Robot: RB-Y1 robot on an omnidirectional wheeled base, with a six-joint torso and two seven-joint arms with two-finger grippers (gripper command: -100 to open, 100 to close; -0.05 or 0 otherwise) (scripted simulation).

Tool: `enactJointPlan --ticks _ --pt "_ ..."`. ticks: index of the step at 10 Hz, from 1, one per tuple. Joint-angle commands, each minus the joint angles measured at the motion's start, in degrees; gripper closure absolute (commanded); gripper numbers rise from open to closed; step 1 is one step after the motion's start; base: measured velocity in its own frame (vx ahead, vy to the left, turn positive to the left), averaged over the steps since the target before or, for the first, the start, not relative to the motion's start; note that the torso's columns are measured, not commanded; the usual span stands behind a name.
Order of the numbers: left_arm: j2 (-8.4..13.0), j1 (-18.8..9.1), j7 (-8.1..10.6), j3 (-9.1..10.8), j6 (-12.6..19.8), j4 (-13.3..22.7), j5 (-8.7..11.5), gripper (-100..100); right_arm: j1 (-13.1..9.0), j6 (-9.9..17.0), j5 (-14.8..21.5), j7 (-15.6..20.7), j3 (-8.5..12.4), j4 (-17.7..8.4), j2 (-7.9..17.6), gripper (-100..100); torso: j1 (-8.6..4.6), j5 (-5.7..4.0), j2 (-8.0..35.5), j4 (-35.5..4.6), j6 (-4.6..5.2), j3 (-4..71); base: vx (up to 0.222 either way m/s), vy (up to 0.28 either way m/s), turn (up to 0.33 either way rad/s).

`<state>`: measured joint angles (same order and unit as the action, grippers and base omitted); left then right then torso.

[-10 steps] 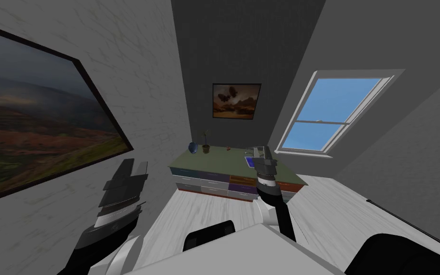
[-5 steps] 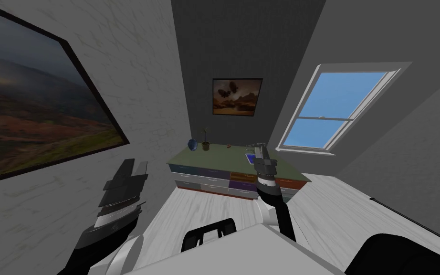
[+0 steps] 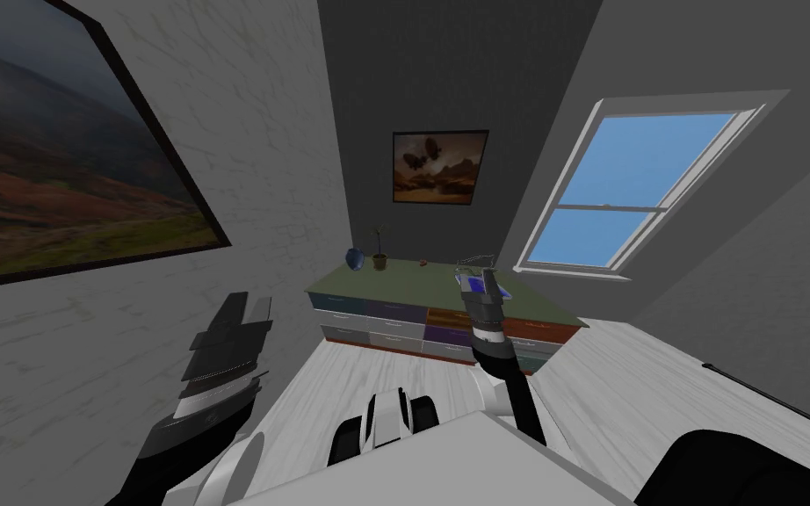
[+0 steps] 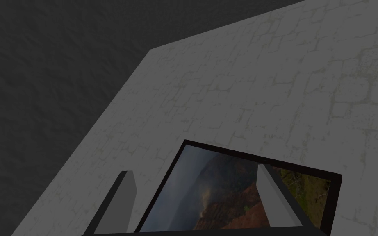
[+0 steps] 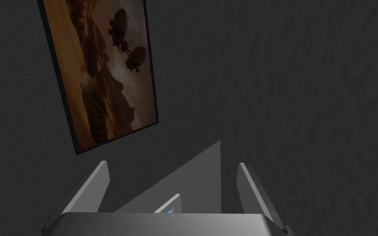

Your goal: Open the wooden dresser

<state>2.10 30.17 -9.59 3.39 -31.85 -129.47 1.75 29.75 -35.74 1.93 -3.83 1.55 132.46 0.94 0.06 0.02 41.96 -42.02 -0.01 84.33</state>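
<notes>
The dresser (image 3: 412, 285) stands against the dark far wall, a few steps ahead across the floor. It has an olive green top and three rows of drawer fronts in blue, grey, purple, orange and red. My right gripper (image 3: 488, 279) is raised in front of me, in line with the dresser's right half but well short of it. Its fingers (image 5: 96, 188) stand open with nothing between them. My left gripper (image 3: 248, 306) is held up at the lower left near the left wall, and its fingers (image 4: 124, 196) are open and empty.
On the dresser top stand a blue vase (image 3: 354, 257), a small potted plant (image 3: 379, 255), a small red thing (image 3: 423, 261) and a blue and purple object (image 3: 472, 281). White plank floor (image 3: 368, 373) leads to it. A window (image 3: 632, 193) is on the right wall.
The whole head picture has shifted: I have moved towards the dresser, which looks slightly nearer and wider. Both arms keep the same pose relative to my body.
</notes>
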Motion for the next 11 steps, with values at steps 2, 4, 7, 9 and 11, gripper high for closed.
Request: enactJointPlan --ticks 2,4,7,9,11 --pt "0.0 0.0 0.00 0.00 0.0 0.0 0.0 0 -0.7 3.4 3.6 0.2 -0.2 -3.4 3.2 -100 -0.02 -0.01 0.2 -0.2 0.00 0.3 0.060 0.035 0.058" --pt "0.0 0.0 0.00 0.00 0.0 0.0 0.0 0 -1.1 7.0 7.4 0.4 -0.5 -7.0 5.2 -100 -0.05 -0.02 0.4 -0.3 0.00 0.2 0.063 0.040 0.102" --pt "0.0 0.0 0.00 0.00 0.0 0.0 0.0 0 -1.7 10.9 11.9 0.6 -0.9 -10.9 6.7 -100 -0.02 -0.01 0.3 -0.3 0.00 0.3 0.076 0.046 0.088" --pt "0.0 0.0 0.00 0.00 0.0 0.0 0.0 0 -2.0 13.7 15.3 0.7 -1.1 -13.8 7.3 -100 -0.11 -0.02 0.3 -0.3 0.03 0.3 0.085 0.032 0.070" --pt "0.0 0.0 0.00 0.00 0.0 0.0 0.0 0 -2.3 17.1 18.2 0.8 -1.4 -15.8 7.8 -100 -0.10 -0.03 0.4 -0.3 0.02 0.2 0.072 0.029 0.081"
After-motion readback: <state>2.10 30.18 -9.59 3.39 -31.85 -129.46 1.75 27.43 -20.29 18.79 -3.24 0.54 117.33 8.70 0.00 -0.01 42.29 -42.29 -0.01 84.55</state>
